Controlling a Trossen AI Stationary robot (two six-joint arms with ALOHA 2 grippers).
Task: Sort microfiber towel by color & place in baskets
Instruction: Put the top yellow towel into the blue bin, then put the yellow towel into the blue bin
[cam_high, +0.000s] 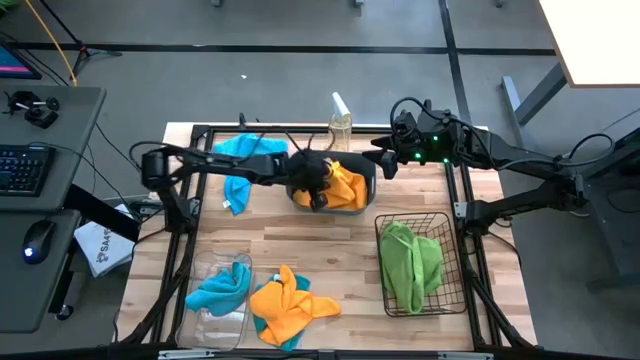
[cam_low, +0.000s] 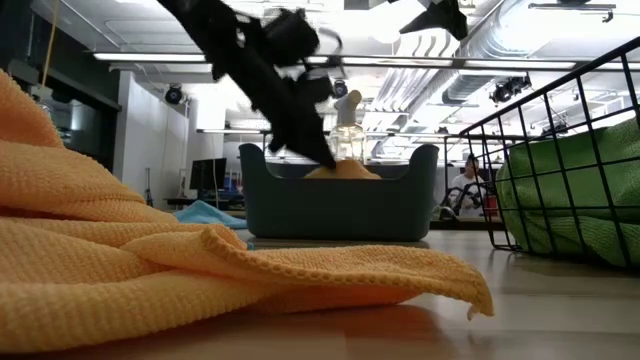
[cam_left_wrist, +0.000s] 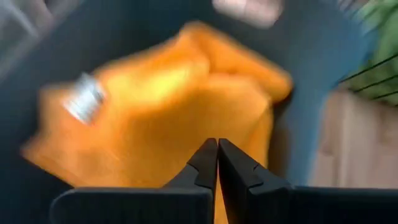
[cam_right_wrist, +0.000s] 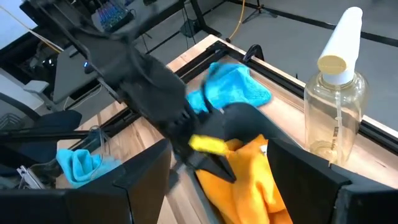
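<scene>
The dark teal tub (cam_high: 362, 168) stands at the table's far middle with an orange towel (cam_high: 345, 185) heaped in it. My left gripper (cam_high: 318, 198) is shut, slanting down into the tub, its tips at that towel (cam_left_wrist: 186, 99). My right gripper (cam_high: 384, 160) hangs open in the air just right of the tub, holding nothing. The black wire basket (cam_high: 447, 232) at the near right holds a green towel (cam_high: 410, 262). The clear bin (cam_high: 205, 318) at the near left holds a blue towel (cam_high: 222, 288). Another orange towel (cam_high: 285, 303) lies on the table beside it, and a blue towel (cam_high: 245, 160) at the far left. My left gripper slants down from the table's left with its two fingers (cam_left_wrist: 205, 165) shut together, nothing showing between them. In the low view the tips (cam_low: 322, 158) reach the top of the orange towel's heap (cam_low: 345, 170) at the tub's rim; whether they touch it, I cannot tell.
A clear spray bottle (cam_high: 340, 122) stands just behind the tub at the table's far edge. A dark frame rail (cam_high: 470, 210) runs round the table top. Bare wood (cam_high: 330, 240) lies between the tub and the near towels.
</scene>
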